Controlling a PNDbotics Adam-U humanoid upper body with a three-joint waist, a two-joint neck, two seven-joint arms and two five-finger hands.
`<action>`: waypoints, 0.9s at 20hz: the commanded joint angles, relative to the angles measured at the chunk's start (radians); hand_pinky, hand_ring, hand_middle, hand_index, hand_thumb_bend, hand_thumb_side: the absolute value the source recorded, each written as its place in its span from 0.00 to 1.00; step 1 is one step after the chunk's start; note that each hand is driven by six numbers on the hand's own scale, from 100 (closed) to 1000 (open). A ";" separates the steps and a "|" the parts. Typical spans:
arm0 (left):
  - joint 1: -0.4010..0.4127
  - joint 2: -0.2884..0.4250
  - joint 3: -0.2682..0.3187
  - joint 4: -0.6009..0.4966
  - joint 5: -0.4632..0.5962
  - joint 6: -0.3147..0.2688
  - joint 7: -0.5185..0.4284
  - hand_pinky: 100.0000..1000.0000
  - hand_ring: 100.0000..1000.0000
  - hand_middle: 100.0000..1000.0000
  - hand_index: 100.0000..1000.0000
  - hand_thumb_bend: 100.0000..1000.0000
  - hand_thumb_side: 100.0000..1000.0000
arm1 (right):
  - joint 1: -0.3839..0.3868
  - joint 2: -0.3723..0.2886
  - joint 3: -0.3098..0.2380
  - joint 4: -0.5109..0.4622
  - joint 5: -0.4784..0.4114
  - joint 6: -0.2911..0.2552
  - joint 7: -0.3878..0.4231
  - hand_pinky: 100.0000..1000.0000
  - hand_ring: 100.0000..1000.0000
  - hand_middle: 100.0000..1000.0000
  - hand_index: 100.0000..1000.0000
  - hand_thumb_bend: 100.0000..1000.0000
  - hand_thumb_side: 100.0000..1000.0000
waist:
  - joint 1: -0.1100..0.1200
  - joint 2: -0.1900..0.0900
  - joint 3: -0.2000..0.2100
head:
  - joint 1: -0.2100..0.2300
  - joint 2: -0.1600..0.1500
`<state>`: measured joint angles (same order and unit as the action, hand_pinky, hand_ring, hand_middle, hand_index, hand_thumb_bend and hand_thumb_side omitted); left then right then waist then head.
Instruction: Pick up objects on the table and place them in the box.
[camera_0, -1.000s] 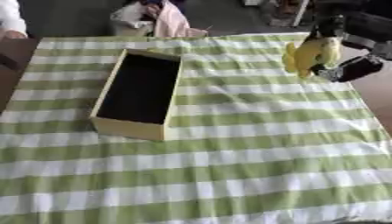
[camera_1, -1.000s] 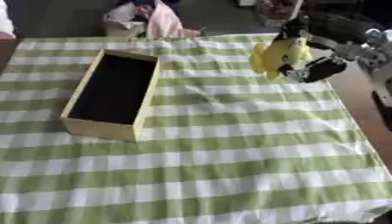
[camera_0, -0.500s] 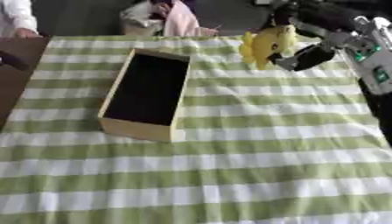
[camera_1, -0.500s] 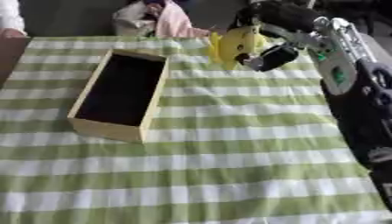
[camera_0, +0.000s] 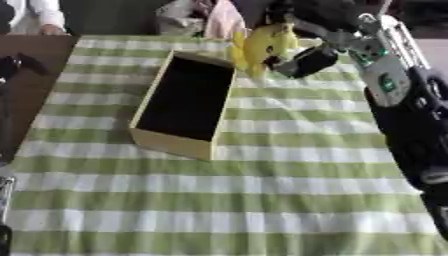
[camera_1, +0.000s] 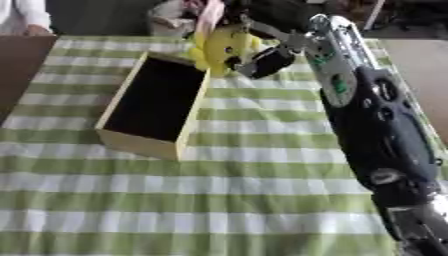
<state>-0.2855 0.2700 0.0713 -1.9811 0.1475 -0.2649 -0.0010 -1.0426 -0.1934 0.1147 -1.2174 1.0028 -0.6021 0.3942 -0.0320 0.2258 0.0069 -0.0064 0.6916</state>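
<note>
A yellow plush toy (camera_0: 259, 47) hangs in the air just past the far right corner of the box, and my right hand (camera_0: 302, 61) is shut on it from the right. The box (camera_0: 183, 142) is long, with pale yellow walls and a dark inside, and it lies open on the green and white checked cloth (camera_0: 262, 200). Nothing shows inside it. My right arm (camera_1: 367, 115) stretches in from the lower right across the table. The left hand shows only at the far left edge of the left eye view.
A bundle of pink and white cloth (camera_0: 210, 15) lies at the table's far edge, behind the toy. A person in a white sleeve (camera_0: 39, 15) stands at the far left corner. Brown bare table (camera_0: 26, 70) shows left of the cloth.
My right hand has carried the yellow toy leftward from the table's right side to the box's far right corner. The camera has also shifted, so the whole scene sits differently.
</note>
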 joint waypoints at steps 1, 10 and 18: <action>-0.020 0.000 -0.003 -0.019 0.008 0.000 -0.006 0.41 0.92 0.80 0.67 0.00 0.71 | -0.043 0.052 -0.016 -0.009 0.047 0.010 -0.018 0.82 0.65 0.59 0.73 0.00 0.11 | 0.004 -0.015 0.006 | -0.009 -0.005; -0.030 -0.011 -0.011 -0.019 0.019 0.002 -0.015 0.42 0.92 0.80 0.67 0.00 0.70 | -0.081 0.186 -0.025 0.066 0.075 -0.005 0.008 0.74 0.63 0.59 0.72 0.00 0.18 | 0.009 -0.013 0.029 | -0.039 0.000; -0.036 -0.018 -0.013 -0.019 0.024 0.002 -0.018 0.42 0.92 0.80 0.67 0.00 0.71 | -0.060 0.269 -0.027 0.099 0.121 -0.006 0.018 0.72 0.63 0.58 0.72 0.00 0.20 | 0.014 -0.009 0.041 | -0.060 -0.004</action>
<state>-0.3086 0.2445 0.0578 -1.9811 0.1673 -0.2629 -0.0164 -1.0845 0.0673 0.0927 -1.1129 1.1103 -0.6056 0.4114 -0.0242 0.2308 0.0462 -0.0616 0.6920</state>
